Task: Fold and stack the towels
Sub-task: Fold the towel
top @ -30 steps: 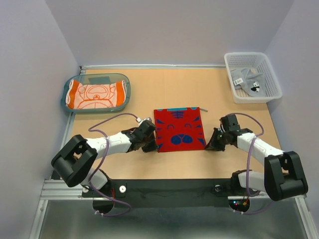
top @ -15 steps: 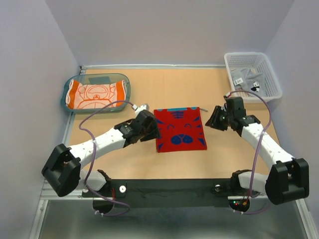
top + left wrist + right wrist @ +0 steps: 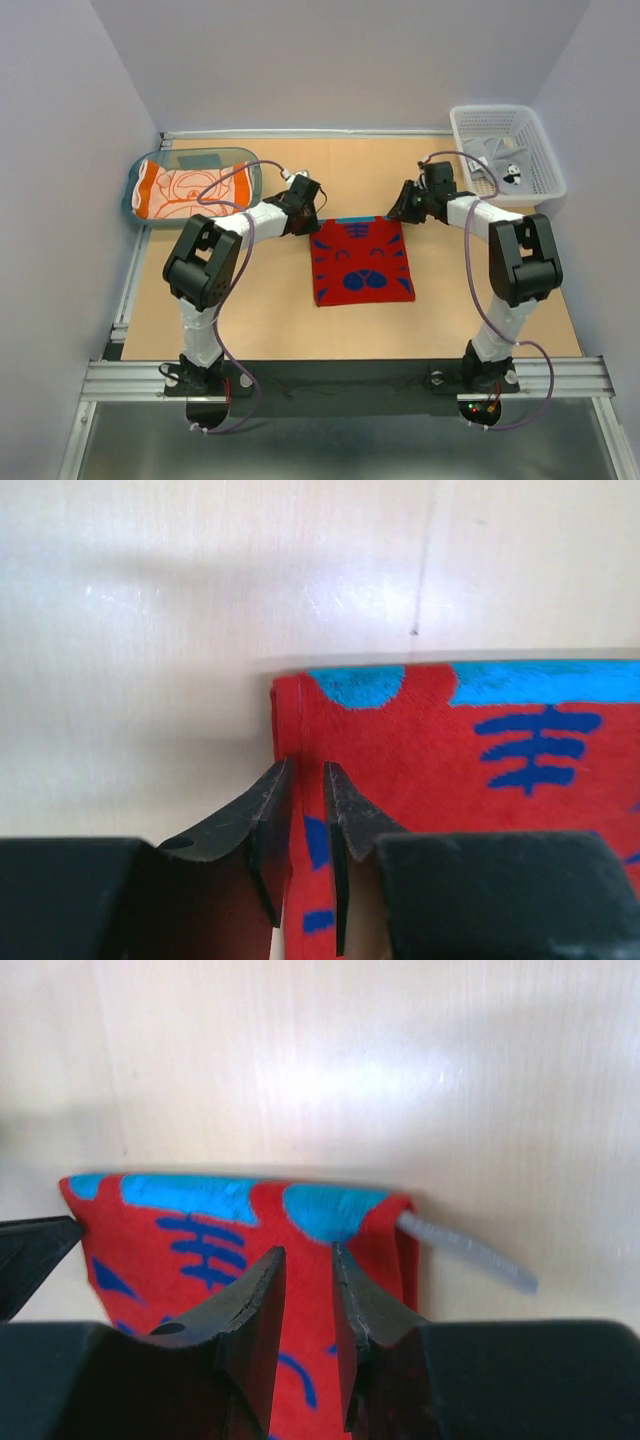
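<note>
Step in hand: fold of the red towel (image 3: 362, 262). You have both arms reached out to its far edge, one at each far corner.
Towel position: it lies flat on the bench (image 3: 260, 300), in the middle, square to the near edge.
Left hand (image 3: 305, 213): at the far left corner. The wrist view shows its fingers a narrow gap apart, straddling the left hem. No cloth is gathered between them.
Right hand (image 3: 405, 207): at the far right corner, fingers likewise a narrow gap apart over the cloth, nothing pinched up.
Next move, by judgement: close each hand on its corner, lift both together, then carry the far edge toward the near edge. Keep the two hands level, or the fold will skew.
Other towels: an orange towel (image 3: 190, 190) lies in the tray (image 3: 200, 150) at far left. A grey towel (image 3: 490, 155) lies in the basket (image 3: 545, 150) at far right.
Remaining work, by judgement: fold not yet made; stacking not yet begun.
Hard to make out: whether the fingertips touch the cloth. Whether the red towel is single or already doubled; its right edge looks layered. Whether the light blue band on its far edge is print.
Cut off: the near part of the red towel, behind the fingers in both wrist views.
Minor item: a grey strip (image 3: 470, 1250) sticks out from the far right corner.
</note>
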You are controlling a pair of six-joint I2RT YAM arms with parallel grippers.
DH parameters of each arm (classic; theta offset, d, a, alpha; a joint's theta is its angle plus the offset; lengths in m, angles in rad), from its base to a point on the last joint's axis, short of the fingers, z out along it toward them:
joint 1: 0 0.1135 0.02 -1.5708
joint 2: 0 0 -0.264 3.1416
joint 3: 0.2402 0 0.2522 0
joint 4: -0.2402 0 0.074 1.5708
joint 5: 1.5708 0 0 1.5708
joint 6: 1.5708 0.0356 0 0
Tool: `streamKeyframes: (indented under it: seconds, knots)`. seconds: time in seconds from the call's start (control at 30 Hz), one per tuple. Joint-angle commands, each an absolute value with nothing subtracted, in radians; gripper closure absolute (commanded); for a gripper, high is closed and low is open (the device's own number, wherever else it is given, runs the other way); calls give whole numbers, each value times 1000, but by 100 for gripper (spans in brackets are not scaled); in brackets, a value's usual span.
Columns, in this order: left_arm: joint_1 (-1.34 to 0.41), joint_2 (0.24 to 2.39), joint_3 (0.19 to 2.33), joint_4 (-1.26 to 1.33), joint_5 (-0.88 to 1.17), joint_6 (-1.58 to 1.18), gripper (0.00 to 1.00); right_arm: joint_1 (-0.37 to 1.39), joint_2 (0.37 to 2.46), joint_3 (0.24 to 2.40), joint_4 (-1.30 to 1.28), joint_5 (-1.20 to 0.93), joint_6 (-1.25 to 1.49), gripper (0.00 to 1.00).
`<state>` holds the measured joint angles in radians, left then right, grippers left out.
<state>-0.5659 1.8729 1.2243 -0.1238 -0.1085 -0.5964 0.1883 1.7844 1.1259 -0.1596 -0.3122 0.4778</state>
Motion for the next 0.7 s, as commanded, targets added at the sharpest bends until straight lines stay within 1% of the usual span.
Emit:
streamKeyframes:
  seconds: [0.0,0.1,0.2,0.3,0.37,0.4,0.43,0.5,0.53,0.57,0.63,0.67]
  knots:
    - [-566,1907,1289,-115,-110,-493,70,183,1865,1193,-60,-284,454,69]
    - [-551,1933,1276,-97,-124,-451,70,175,1853,1160,-61,-221,419,69]
    - [-529,1942,1264,-81,-137,-400,69,150,1839,1134,-69,-203,374,69]
    - [-519,1918,1267,-72,-149,-338,64,144,1824,1135,-89,-170,316,68]
    - [-518,1890,1272,-68,-160,-293,50,144,1801,1144,-91,-184,238,68]
    - [-518,1858,1275,-63,-163,-243,38,144,1795,1150,-94,-190,204,68]
    - [-518,1844,1276,-63,-166,-218,33,144,1792,1158,-94,-201,171,68]
    - [-518,1801,1284,-66,-178,-171,25,144,1793,1192,-104,-251,46,64]
    - [-518,1790,1284,-64,-181,-128,15,144,1798,1204,-112,-279,14,63]
    - [-517,1773,1284,-64,-179,-103,9,144,1813,1236,-124,-299,-56,60]
    - [-515,1766,1281,-60,-180,-39,1,144,1830,1264,-138,-375,-118,57]
    - [-512,1766,1275,-57,-173,-17,1,144,1850,1291,-153,-400,-170,55]
